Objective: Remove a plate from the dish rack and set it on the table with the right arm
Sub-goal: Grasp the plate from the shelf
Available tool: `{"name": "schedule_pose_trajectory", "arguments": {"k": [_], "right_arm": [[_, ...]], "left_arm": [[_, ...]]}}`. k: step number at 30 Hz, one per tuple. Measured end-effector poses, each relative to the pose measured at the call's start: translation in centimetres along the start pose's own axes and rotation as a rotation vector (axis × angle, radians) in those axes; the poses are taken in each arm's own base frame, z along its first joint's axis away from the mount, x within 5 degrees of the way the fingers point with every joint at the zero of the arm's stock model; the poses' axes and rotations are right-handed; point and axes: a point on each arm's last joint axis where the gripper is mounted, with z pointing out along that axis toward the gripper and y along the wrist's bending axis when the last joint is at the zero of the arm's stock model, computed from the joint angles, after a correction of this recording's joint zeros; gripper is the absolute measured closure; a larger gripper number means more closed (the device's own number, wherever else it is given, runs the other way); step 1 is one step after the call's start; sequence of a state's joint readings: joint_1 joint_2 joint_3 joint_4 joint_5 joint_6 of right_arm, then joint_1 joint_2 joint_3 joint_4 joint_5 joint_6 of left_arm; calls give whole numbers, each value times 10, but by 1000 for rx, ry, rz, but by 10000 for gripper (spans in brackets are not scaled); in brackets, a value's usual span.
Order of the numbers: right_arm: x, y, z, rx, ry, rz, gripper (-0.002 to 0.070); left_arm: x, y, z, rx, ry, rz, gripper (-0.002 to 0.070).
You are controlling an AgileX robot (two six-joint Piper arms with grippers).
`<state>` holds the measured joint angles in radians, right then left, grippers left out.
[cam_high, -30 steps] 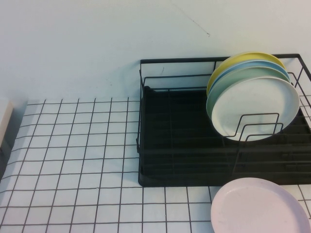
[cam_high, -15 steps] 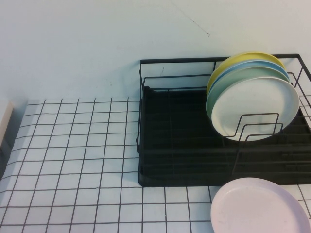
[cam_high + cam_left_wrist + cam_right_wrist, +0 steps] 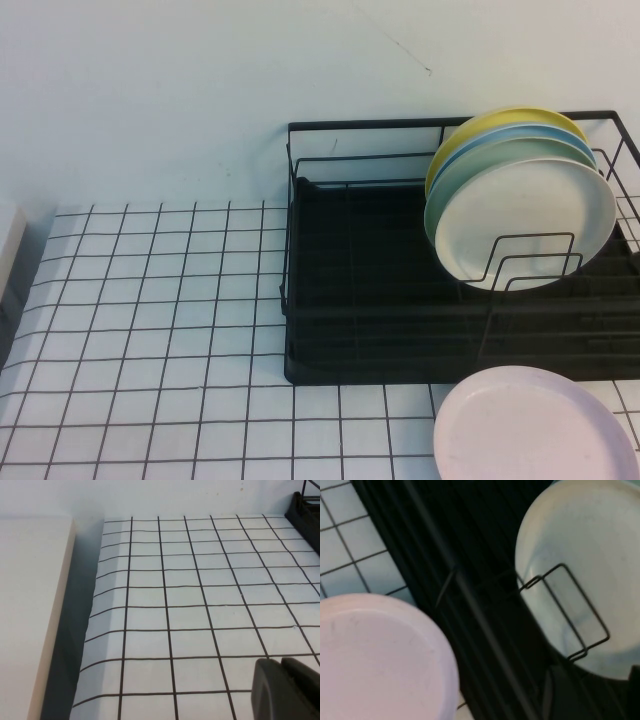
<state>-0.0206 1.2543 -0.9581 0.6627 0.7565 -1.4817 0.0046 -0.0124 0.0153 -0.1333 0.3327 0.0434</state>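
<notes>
White plate [image 3: 525,210] unmoved over the last second, standing on edge in rack [image 3: 350,300], foremost of four, leaning on wire loops at the right end; only the right gripper's tip yet in the high view; so task hardly begun, plate not yet gripped or lifted.

Right gripper mostly out of the high view, poised at the rack's right end, to the right of the white plate, judging by its wrist camera; dark shape in that view's corner perhaps part of it; grip state not to be told; nothing seen held.

Left gripper [image 3: 282,667] low over table [image 3: 150,320] near its left edge, closed, empty, parked.

Smooth, matte, round plates with shallow rims: mint [image 3: 470,165], blue [image 3: 500,140], yellow [image 3: 500,118] behind; thin black wire over a ribbed tray; flat gridded sheet beneath.
</notes>
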Motion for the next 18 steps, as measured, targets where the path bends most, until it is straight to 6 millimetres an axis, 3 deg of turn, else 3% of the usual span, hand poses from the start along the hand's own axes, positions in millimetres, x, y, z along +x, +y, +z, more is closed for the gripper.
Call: {"name": "schedule_pose_trajectory", "arguments": {"k": [3,5,9,18], "right_arm": [[-7,-21,15,12,-28,-100,312],[-10,-34,24,22,-34,-165,288],[-12,-55,44,35,-32,-283,299],[0,-84,100,1,4,-280,322]], "left_arm": [[0,0,0,0,0,0,678],[0,0,0,0,0,0,678],[0,0,0,0,0,0,678],[0,0,0,0,0,-4,678]]}}
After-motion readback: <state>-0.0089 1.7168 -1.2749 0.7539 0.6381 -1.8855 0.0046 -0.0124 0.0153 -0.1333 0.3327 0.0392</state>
